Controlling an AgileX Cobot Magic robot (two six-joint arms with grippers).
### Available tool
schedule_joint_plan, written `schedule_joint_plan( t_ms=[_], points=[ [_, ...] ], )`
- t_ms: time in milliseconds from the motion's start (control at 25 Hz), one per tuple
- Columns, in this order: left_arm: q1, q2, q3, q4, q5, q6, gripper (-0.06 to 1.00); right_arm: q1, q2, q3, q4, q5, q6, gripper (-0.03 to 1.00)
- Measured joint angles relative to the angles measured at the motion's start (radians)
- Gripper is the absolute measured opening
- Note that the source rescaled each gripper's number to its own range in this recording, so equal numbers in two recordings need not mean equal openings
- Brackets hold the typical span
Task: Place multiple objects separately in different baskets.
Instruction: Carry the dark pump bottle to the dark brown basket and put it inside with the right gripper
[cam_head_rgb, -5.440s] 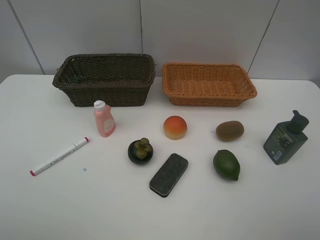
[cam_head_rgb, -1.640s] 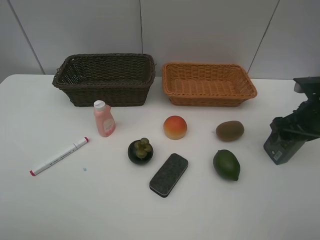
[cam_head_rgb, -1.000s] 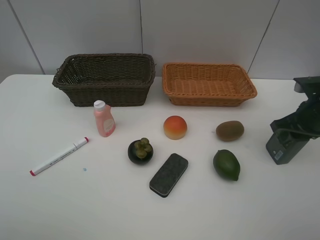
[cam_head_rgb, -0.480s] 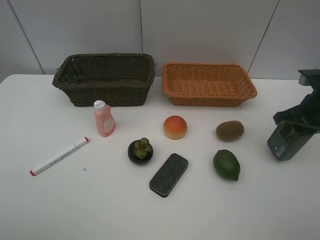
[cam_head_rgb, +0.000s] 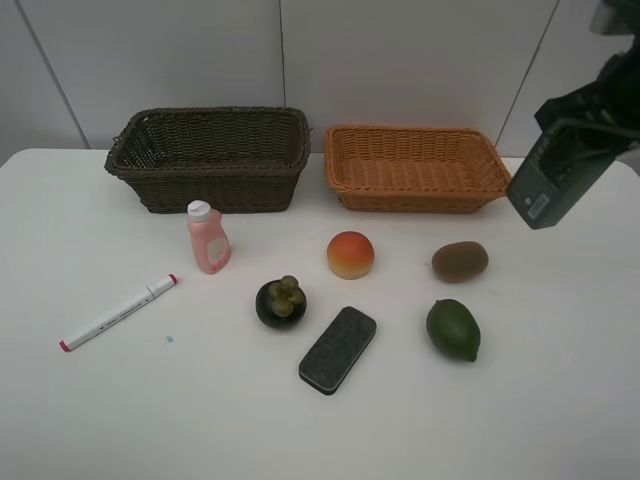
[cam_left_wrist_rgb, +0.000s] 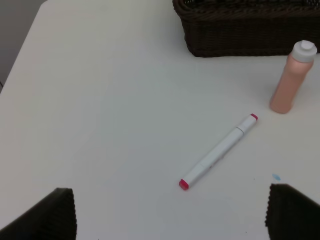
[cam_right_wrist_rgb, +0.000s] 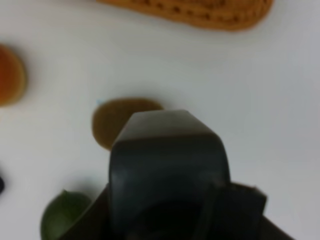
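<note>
Exterior high view has the dark pump bottle (cam_head_rgb: 548, 185) hanging in the air at the far right, tilted, its base just beside the near right corner of the orange-tan basket (cam_head_rgb: 420, 200) and well clear of the worktop (cam_head_rgb: 200, 420). The right pincer (cam_head_rgb: 588, 118) has it by the top end. I cannot make out the fingers themselves, but the bottle is aloft, so I take the pincer to be closed tight on it. From the right wrist the blurred pump head fills the foreground, with the kiwi (cam_right_wrist_rgb: 120, 120) and green fruit (cam_right_wrist_rgb: 62, 215) on the worktop below.

Outward from there, the peach (cam_head_rgb: 350, 254), mangosteen (cam_head_rgb: 281, 300) and dark eraser (cam_head_rgb: 338, 348) lie in the middle. The pink bottle (cam_head_rgb: 208, 240) stands in front of the dark brown basket (cam_head_rgb: 210, 113), and the marker (cam_head_rgb: 118, 312) lies far left. Both baskets look empty.

The left pincer (cam_left_wrist_rgb: 172, 220) is spread wide short of the marker with nothing in it.

What worries me is the high grip on a tilted bottle. It could swing or slip as it travels, and a drop here would land it on the kiwi or the basket rim. If it is bound for the dark basket, the path crosses the orange one, and a low carry could clip the wicker.
</note>
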Motion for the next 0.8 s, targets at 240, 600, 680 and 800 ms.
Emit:
schedule_joint_plan(
  t_ms=[240, 600, 680, 800],
  points=[
    [0.0, 0.0, 0.0, 0.0, 0.0, 0.0, 1.0, 0.108, 0.051, -0.178, 0.008, -0.004, 0.003, 0.02],
    [0.0, 0.0, 0.0, 0.0, 0.0, 0.0, 1.0, 0.25, 0.323, -0.447, 0.008, -0.035, 0.004, 0.02],
    [0.0, 0.0, 0.0, 0.0, 0.0, 0.0, 1.0, 0.283, 0.397, -0.524, 0.008, -0.043, 0.004, 0.02],
    [0.0, 0.0, 0.0, 0.0, 0.0, 0.0, 1.0, 0.33, 0.502, -0.641, 0.008, -0.045, 0.004, 0.02]
  ],
)
